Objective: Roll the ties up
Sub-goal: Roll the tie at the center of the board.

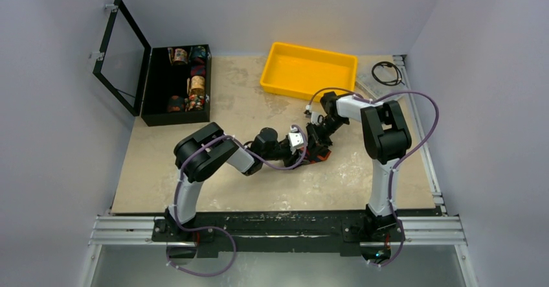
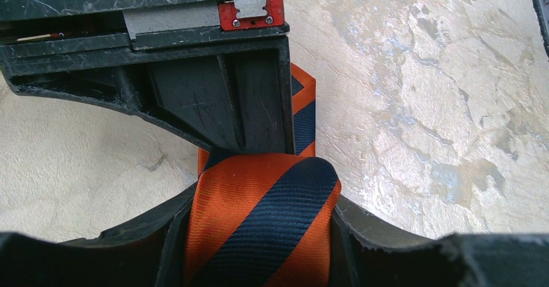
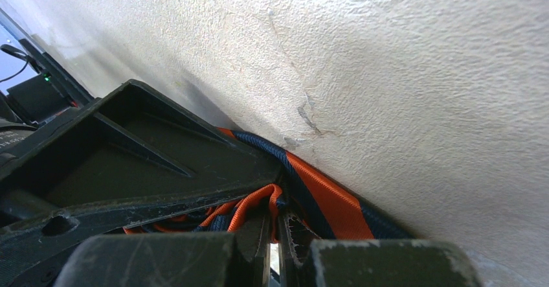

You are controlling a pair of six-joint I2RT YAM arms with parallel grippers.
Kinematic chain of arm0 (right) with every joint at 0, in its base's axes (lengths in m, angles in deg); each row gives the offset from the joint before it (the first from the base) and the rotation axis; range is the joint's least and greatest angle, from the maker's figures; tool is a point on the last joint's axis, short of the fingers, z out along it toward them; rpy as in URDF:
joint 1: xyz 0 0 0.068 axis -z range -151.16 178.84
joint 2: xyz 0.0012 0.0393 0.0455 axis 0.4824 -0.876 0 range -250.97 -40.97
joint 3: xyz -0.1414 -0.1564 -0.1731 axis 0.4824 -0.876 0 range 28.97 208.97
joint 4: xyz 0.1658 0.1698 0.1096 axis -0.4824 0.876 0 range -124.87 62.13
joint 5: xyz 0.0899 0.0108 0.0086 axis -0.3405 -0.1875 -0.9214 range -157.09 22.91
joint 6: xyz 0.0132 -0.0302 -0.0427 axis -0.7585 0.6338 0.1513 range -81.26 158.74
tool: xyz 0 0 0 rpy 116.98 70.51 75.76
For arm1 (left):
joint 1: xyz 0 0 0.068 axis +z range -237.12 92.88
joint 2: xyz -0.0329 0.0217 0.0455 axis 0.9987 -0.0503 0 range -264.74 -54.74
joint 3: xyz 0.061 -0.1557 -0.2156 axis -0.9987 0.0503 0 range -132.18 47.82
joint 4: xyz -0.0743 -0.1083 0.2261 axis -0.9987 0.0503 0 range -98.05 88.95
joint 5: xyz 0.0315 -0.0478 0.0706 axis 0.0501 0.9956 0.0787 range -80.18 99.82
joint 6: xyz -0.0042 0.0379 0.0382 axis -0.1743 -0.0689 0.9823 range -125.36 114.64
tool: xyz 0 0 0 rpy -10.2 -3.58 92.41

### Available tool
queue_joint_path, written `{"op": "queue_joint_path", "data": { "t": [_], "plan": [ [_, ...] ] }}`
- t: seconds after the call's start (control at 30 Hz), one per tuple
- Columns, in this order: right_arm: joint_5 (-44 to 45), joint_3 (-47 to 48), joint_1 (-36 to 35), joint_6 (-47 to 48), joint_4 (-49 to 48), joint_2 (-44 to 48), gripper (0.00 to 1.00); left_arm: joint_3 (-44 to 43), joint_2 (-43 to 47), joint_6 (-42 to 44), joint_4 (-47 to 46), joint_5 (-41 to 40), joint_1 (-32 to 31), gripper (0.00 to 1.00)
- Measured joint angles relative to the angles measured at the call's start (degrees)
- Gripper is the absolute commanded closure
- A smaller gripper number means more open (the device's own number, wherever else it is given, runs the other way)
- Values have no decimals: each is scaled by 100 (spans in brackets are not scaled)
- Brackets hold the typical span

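Note:
The tie [image 2: 259,225], striped orange and dark navy, is partly rolled, and the roll sits between the two fingers [image 2: 162,241] of my left gripper [image 2: 259,235], which press on both its sides. A flat length of it runs on under the right gripper's black body [image 2: 194,80]. In the right wrist view my right gripper [image 3: 277,219] is shut on a thin fold of the tie [image 3: 324,196], with loose loops bunched to the left. From above, both grippers meet mid-table: the left gripper [image 1: 303,146], the right gripper [image 1: 317,137], and a bit of the tie [image 1: 318,159] showing under them.
A yellow tray [image 1: 308,70] stands at the back centre. An open black box [image 1: 155,99] at the back left holds several patterned fabric rolls, its lid [image 1: 120,57] standing up. A black cable [image 1: 387,73] lies at the back right.

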Motion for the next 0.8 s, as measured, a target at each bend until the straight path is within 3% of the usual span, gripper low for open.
{"op": "queue_joint_path", "data": {
  "t": [0.1,0.3,0.5,0.7,0.8],
  "plan": [
    [0,0,0,-2,2,0,100,-26,2,149,94,-15,-7,72],
    [-7,-4,0,66,9,24,82,-57,203,531,649,-319,-94,91],
    [-140,-11,-2,302,15,68,69,-205,428,732,1471,-452,-111,99],
    [-345,-2,299,717,160,98,64,-544,470,909,2225,-457,-111,100],
    [-463,7,527,1029,289,101,55,-702,470,1003,2514,-468,-111,100]
  ]
}}
